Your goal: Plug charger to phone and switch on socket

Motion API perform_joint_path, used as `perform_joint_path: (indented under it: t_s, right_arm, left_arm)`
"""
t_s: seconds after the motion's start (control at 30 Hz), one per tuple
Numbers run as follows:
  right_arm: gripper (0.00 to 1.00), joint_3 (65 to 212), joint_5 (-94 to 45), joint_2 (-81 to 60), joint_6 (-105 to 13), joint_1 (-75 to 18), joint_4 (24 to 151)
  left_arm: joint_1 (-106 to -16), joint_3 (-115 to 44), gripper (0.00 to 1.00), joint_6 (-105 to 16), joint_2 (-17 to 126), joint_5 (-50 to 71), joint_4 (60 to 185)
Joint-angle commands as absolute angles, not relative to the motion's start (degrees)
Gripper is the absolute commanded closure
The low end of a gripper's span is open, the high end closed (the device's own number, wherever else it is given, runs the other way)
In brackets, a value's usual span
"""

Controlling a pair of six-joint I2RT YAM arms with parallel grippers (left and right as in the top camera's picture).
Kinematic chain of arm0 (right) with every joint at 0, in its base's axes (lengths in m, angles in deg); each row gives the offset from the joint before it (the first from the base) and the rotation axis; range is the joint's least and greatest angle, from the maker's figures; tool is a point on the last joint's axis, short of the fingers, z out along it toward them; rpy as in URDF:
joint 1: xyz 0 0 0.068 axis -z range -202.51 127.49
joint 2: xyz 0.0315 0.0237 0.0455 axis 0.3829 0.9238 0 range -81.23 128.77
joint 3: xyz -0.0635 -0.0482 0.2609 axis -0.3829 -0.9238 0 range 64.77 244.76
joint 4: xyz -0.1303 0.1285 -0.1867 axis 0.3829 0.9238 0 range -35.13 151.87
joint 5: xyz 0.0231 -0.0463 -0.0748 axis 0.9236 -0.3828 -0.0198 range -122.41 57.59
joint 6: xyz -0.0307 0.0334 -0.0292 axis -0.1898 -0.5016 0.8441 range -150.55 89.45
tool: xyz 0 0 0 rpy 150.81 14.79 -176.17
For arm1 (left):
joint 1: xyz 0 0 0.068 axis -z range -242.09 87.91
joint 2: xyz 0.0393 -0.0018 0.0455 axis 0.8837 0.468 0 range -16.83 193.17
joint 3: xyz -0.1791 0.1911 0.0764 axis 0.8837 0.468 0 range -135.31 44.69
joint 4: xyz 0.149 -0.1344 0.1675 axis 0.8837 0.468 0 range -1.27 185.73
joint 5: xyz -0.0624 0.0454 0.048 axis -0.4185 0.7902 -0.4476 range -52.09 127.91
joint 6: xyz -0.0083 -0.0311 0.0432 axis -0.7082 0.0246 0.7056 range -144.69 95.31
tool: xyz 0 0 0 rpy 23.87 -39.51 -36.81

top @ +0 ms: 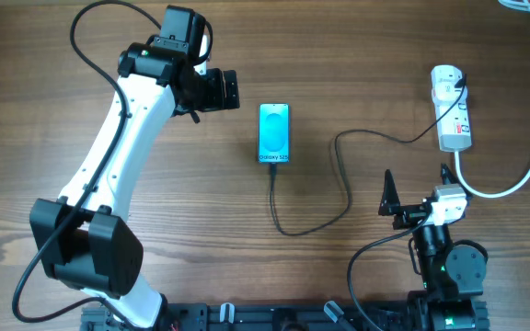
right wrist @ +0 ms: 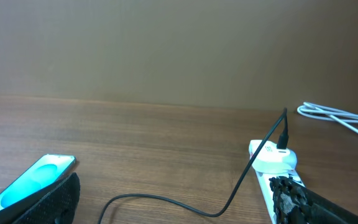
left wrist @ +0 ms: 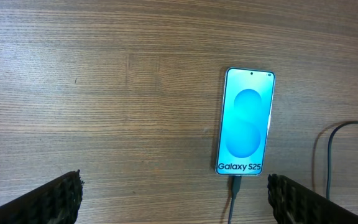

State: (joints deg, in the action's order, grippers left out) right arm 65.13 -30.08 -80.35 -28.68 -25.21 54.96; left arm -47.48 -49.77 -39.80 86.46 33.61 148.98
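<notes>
Okay, so our left gripper (left wrist: 173, 202) and right gripper (right wrist: 179, 202) both gape wide, holding nothing. Phone (top: 274, 133) lies centre of the table (top: 26, 55), charger (top: 273, 195) tip touching its lettered end; socket (top: 452, 108) is well off right. Cable's probably light and floppy, so we'd pinch the stiff tip. Phone looks slick, socket light, and either may skid when pushed.

A: Where does the phone (top: 274, 133) lie?
B: On the table (top: 357, 55), to the right of the left gripper (top: 231, 90), well left of the right gripper (top: 419, 188).
A: And the socket (top: 453, 110)?
B: Beyond the right gripper, slightly to its right. The charger (top: 272, 195) runs from it, passes left of that gripper, and meets the phone's near edge.
</notes>
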Motion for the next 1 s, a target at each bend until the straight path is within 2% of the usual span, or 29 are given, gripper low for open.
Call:
perform_joint_path:
  t_s: [0.0, 0.43, 0.67, 0.8, 0.9, 0.97]
  right_arm:
    - [0.0, 65.1, -29.8, -81.0, -27.6, -25.5, 54.8]
    - [0.0, 65.1, -29.8, -81.0, -27.6, -25.5, 54.8]
    - [0.0, 65.1, -29.8, -81.0, -27.6, -25.5, 54.8]
    - [0.0, 65.1, -29.8, -81.0, -27.6, -25.5, 54.8]
    - [0.0, 65.1, -29.8, -81.0, -27.5, -25.5, 54.8]
    - [0.0, 65.1, -29.8, -81.0, -27.6, -25.5, 54.8]
  left_arm:
    - [-47.4, -49.7, 0.0, -38.6, 86.7, 34.1, 149.0]
    - [-47.4, -49.7, 0.0, -38.6, 87.1, 34.2, 149.0]
    - [-44.6, -49.5, 0.0, -39.9, 83.5, 34.8, 151.1]
    - [-42.8, -43.0, 0.0, -39.9, 76.8, 38.6, 146.6]
    - [-43.3, -31.9, 0.0, -39.9, 69.5, 38.7, 140.9]
    - [-43.3, -26.0, 0.0, -40.0, 64.9, 38.6, 141.3]
